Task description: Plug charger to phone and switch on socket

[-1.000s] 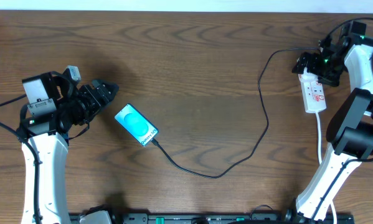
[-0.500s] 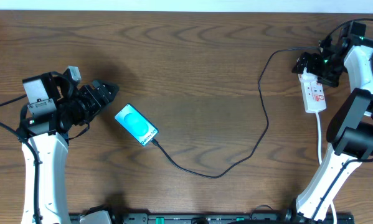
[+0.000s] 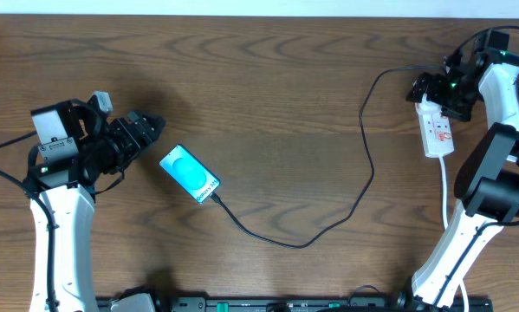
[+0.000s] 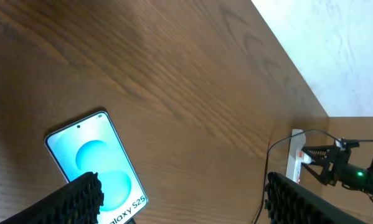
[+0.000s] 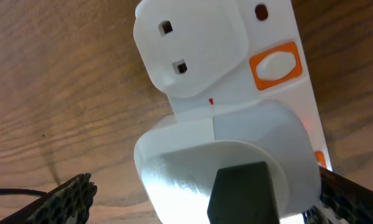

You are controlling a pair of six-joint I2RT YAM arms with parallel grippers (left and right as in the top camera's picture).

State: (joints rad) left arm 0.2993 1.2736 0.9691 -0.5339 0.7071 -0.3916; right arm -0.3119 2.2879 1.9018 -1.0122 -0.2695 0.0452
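The phone (image 3: 190, 173) lies flat on the table with its light blue screen up; it also shows in the left wrist view (image 4: 93, 162). The black charger cable (image 3: 363, 173) meets the phone's lower right end, loops right and runs up to the white socket (image 3: 438, 130). My left gripper (image 3: 152, 126) stands open just up and left of the phone, with nothing between its fingers (image 4: 71, 199). My right gripper (image 3: 426, 90) is open over the socket's top end. It straddles the round white plug (image 5: 236, 162), with wood showing between the left finger (image 5: 68, 199) and the plug.
An orange switch (image 5: 276, 65) sits on the socket (image 5: 198, 50) beside two pin holes. A white cord (image 3: 445, 186) trails from the socket toward the table's near edge. The right arm's base (image 3: 493, 186) stands by the table's near edge.
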